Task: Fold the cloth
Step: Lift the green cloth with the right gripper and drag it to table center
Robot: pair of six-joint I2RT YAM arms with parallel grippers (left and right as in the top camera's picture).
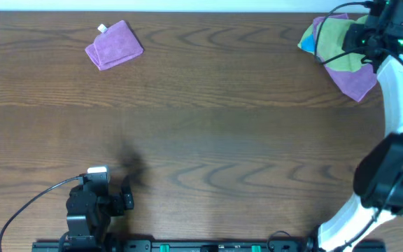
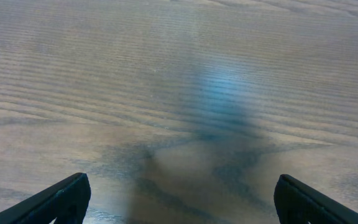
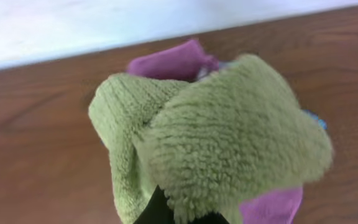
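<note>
The right gripper (image 1: 359, 38) is clamped on a bunched fold of the lime-green, fleecy microfibre cloth (image 3: 229, 143) (its fingers are mostly buried in the pile). This cloth lies over a purple cloth (image 1: 357, 82) and a blue cloth (image 1: 306, 45) at the far right of the brown wood-grain table (image 1: 243, 140). The left gripper (image 2: 185, 208) hangs spread wide above the tabletop at near left. A folded purple square cloth (image 1: 115, 46) at far left carries a white tag (image 1: 102, 29); no writing is legible. A white surface (image 3: 104, 25) borders the far edge.

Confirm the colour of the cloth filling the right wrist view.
The cloth is lime green, seen best in the right wrist view.
</note>
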